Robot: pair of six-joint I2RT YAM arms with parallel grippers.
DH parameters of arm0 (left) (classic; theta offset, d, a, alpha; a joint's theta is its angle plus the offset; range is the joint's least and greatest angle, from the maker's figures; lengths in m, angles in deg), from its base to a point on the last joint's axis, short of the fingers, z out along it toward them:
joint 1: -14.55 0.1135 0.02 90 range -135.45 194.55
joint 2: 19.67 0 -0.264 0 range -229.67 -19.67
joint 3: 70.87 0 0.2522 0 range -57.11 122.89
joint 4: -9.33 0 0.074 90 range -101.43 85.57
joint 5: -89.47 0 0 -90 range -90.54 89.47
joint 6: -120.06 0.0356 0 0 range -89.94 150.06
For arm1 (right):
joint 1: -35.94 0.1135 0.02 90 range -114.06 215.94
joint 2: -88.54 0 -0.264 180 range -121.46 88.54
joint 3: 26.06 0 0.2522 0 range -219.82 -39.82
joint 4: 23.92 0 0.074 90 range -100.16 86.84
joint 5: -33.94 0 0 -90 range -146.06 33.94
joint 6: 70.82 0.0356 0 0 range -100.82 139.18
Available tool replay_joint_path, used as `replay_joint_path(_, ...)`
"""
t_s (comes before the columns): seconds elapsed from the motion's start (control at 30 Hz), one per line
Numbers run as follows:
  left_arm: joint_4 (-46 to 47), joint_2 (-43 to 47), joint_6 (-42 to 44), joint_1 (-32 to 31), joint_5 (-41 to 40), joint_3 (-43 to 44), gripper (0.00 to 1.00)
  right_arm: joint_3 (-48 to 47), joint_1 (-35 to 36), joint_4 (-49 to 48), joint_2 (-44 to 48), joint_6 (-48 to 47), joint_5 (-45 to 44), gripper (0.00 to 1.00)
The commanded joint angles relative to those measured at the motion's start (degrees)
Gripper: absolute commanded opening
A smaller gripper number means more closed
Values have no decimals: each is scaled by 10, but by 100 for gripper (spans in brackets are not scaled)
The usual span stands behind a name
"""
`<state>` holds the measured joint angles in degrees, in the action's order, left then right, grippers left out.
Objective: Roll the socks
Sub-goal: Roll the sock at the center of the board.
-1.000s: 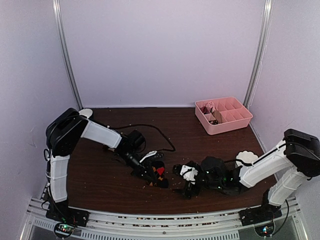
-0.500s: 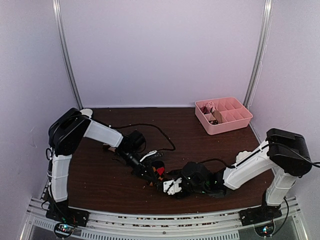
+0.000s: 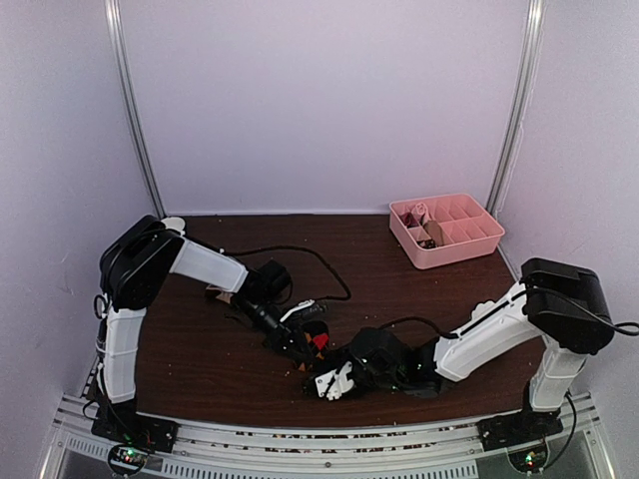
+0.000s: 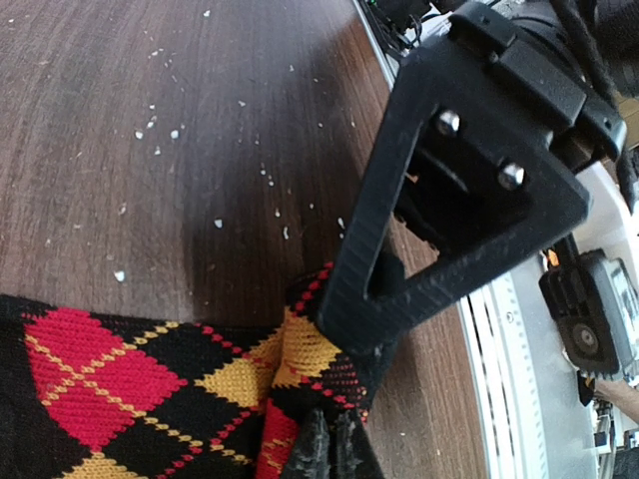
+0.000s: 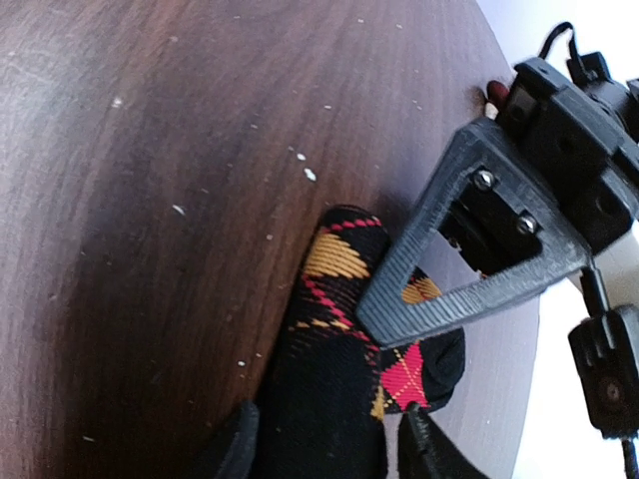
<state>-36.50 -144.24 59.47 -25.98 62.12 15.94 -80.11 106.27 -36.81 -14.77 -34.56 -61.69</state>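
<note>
The black sock (image 3: 319, 342) with red and orange argyle diamonds lies near the table's front edge, between both arms. In the left wrist view my left gripper (image 4: 332, 449) is shut on a fold of this sock (image 4: 110, 379), with the right gripper's finger (image 4: 459, 190) right above it. In the right wrist view the sock (image 5: 339, 349) is a thick roll, and my right gripper (image 5: 327, 444) straddles it, a fingertip (image 5: 236, 439) on each side and a sliver of gap at the right. The left gripper's finger (image 5: 469, 259) presses on the roll's far end. I cannot make out the beige sock for certain.
A pink divided tray (image 3: 469, 241) stands at the back right with small tan and maroon bundles (image 3: 429, 228) in it. A white bowl (image 3: 172, 225) peeks out behind the left arm. A black cable (image 3: 310, 257) curls across the table. Crumbs dot the wood.
My right arm has swung left across the front edge to the sock, and its jaws have narrowed around the roll. The left gripper has stayed shut on the sock.
</note>
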Motion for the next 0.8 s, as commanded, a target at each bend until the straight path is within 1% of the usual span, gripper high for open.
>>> replay_joint_path(0.0,-29,-39,1,4,-95,-12,0,-8,8,58,-26,-7,-5,41)
replay_joint_path(0.17,-34,-37,7,4,-95,-9,0,-32,7,76,-47,25,-9,19)
replay_joint_path(0.27,-43,-36,13,4,-98,-5,0,-39,-1,70,-56,53,-7,10)
replay_joint_path(0.37,-44,-34,17,4,-105,-3,8,-60,-16,111,-55,94,29,3)
replay_joint_path(0.43,-44,-33,16,4,-109,0,11,-80,-25,148,-50,118,63,0)
replay_joint_path(0.53,-44,-29,12,4,-119,9,25,-101,-30,202,-45,132,99,0)
replay_joint_path(0.63,-44,-14,6,7,-128,20,29,-112,-30,252,-45,146,117,0)
replay_joint_path(0.77,-61,15,0,19,-119,41,33,-110,-29,283,-46,163,128,0)
